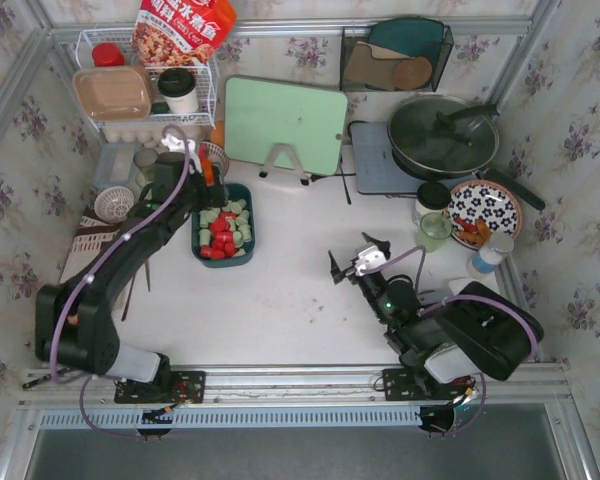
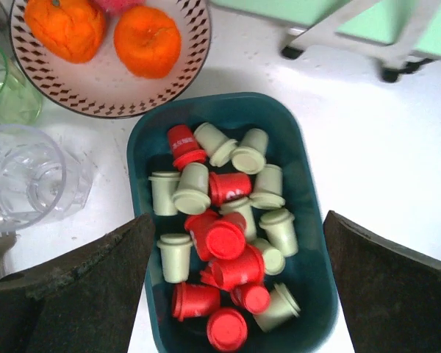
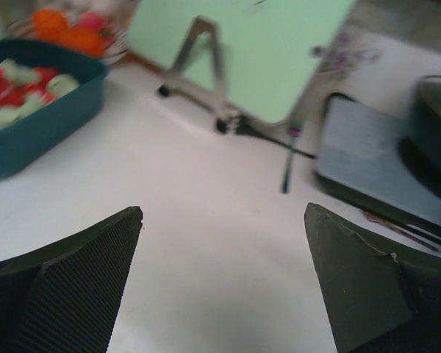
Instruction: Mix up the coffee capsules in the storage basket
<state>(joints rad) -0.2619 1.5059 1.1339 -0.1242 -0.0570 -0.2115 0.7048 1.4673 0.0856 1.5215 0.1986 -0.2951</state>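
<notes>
- The left gripper (image 2: 239,220) hung over the basket (image 2: 239,110), its jaws spread wide and holding nothing.
- The right gripper (image 3: 222,212) was also spread wide and empty, low over the white table (image 1: 300,300), well apart from the basket.
- Red and pale green capsules (image 2: 224,237) lay jumbled inside the teal basket, just beside a plate (image 2: 103,92) of oranges (image 2: 147,40).

top view high overhead, wrist views close and low, basket (image 2: 312,276) shared
</notes>
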